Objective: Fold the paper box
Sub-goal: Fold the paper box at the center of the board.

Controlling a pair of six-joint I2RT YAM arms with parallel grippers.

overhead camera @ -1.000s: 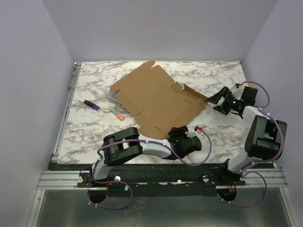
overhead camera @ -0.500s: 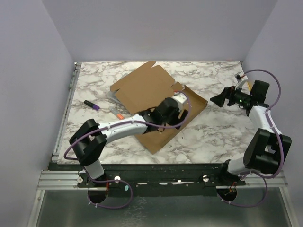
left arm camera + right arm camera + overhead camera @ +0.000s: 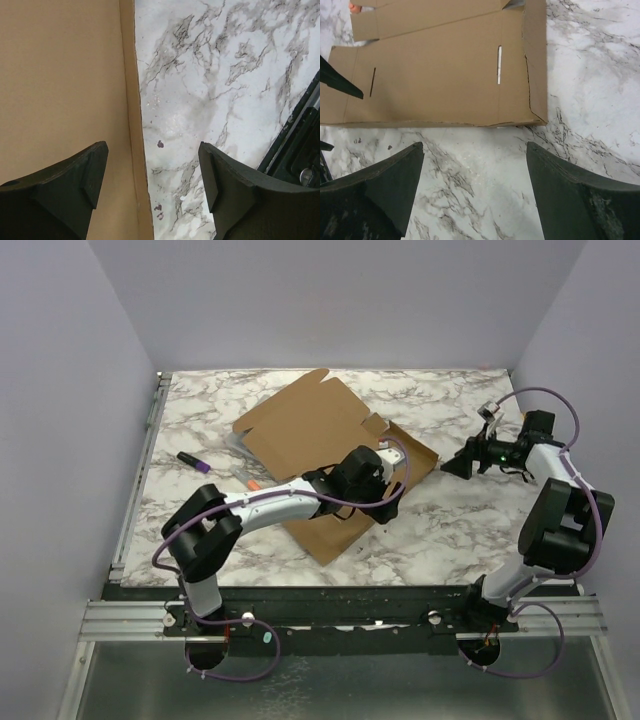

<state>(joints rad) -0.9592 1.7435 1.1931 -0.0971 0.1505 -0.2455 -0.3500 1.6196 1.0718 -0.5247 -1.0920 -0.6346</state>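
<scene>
Jaws spread on both; my left gripper (image 3: 151, 156) hangs over the lower-right edge of the paper box (image 3: 312, 428), right gripper (image 3: 458, 463) off its right corner.

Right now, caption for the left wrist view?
Open left gripper straddling the edge of the paper box on the marble table.

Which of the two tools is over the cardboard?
The left tool, straddling an edge of the paper box; the right tool is over bare marble.

Tabletop (image 3: 455, 530) free right of paper box (image 3: 315, 430); markers (image 3: 193, 461) obstruct left
</scene>
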